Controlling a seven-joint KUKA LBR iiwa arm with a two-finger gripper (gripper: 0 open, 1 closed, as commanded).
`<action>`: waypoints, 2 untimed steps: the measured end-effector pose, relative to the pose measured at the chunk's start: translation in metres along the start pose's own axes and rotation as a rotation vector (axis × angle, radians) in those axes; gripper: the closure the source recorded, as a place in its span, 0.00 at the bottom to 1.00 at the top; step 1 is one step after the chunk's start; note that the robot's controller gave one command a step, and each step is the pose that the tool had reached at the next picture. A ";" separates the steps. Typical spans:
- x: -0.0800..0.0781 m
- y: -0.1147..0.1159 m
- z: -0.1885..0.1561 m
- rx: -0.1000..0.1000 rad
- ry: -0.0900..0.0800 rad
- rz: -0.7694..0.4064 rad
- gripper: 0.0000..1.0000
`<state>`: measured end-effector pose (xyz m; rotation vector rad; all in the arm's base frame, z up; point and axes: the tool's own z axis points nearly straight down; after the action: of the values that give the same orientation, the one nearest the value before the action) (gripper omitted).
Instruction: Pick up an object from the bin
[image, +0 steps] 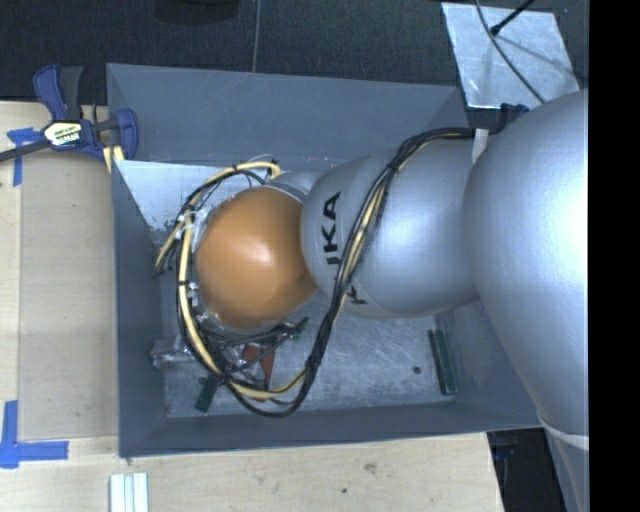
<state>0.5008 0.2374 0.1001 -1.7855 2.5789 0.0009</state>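
Orange wrist (255, 255) low at bin (300, 100) left, dark bar (441, 362) well apart

A grey metal bin (290, 105) seen from above, with a large silver robot arm (420, 240) reaching in from the right of the frame. Its wrist bears a round orange cover (250, 258), looped with black and yellow cables (270, 397), over the bin's left half. A slim dark bar (441, 362) lies on the floor at lower right, and a small dark green piece (206, 394) lies at lower left.

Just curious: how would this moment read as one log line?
arm: over bin left half | under orange cover: small heap | dark strip: floor right, apart | hold: cannot tell
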 end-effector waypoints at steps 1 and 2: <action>0.000 0.003 0.030 -0.004 0.009 -0.322 0.00; 0.001 0.002 0.030 -0.005 0.009 -0.317 0.00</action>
<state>0.4987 0.2375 0.0699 -2.1772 2.2719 -0.0009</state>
